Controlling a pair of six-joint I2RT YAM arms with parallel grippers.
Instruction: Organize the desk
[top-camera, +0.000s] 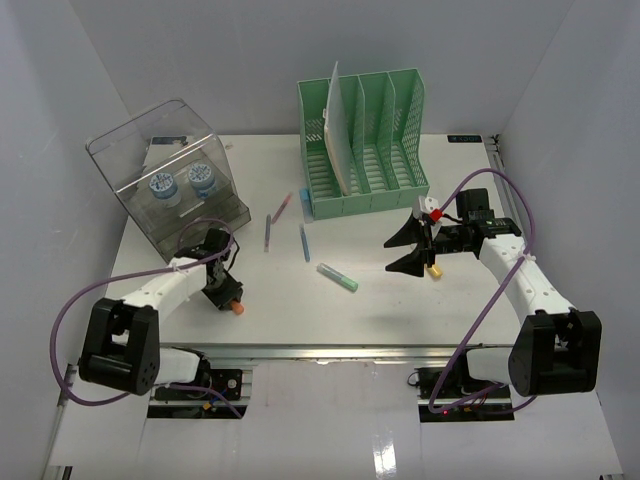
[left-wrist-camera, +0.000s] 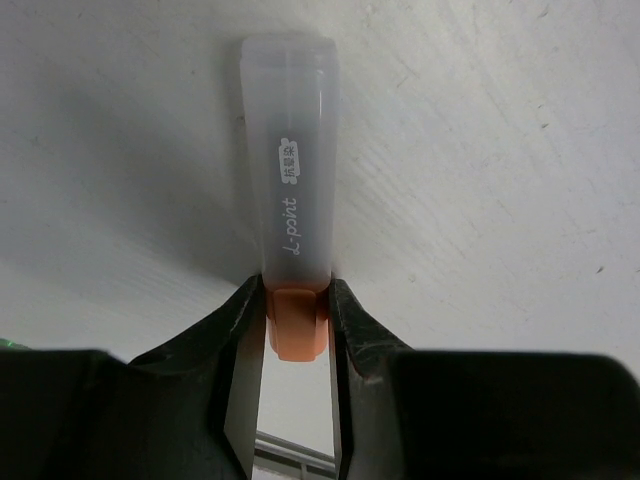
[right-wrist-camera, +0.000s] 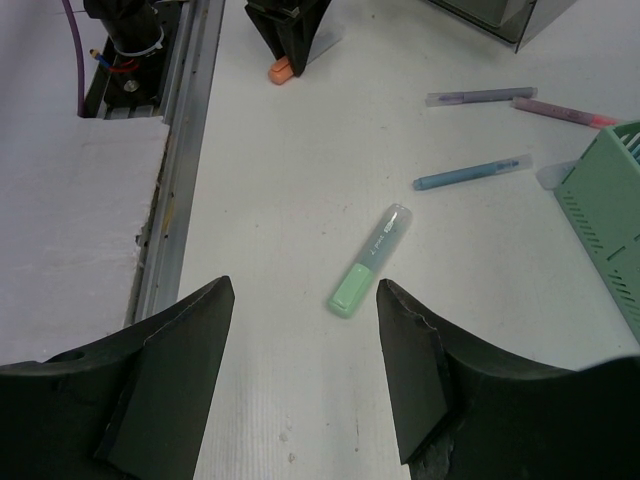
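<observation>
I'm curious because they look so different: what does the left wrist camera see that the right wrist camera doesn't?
Only the left wrist view shows the printing on the orange highlighter. Only the right wrist view shows the green highlighter, blue pen, green rack and right claw. Both show the left claw pinching that orange highlighter, and the white desk.

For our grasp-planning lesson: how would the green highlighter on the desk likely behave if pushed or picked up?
The green highlighter looks like rigid plastic, so probably stiff and light. Its rounded-looking barrel lies flat on the smooth desk; a sideways push may roll or slide it. Its green cap might be slippery to grip.
</observation>
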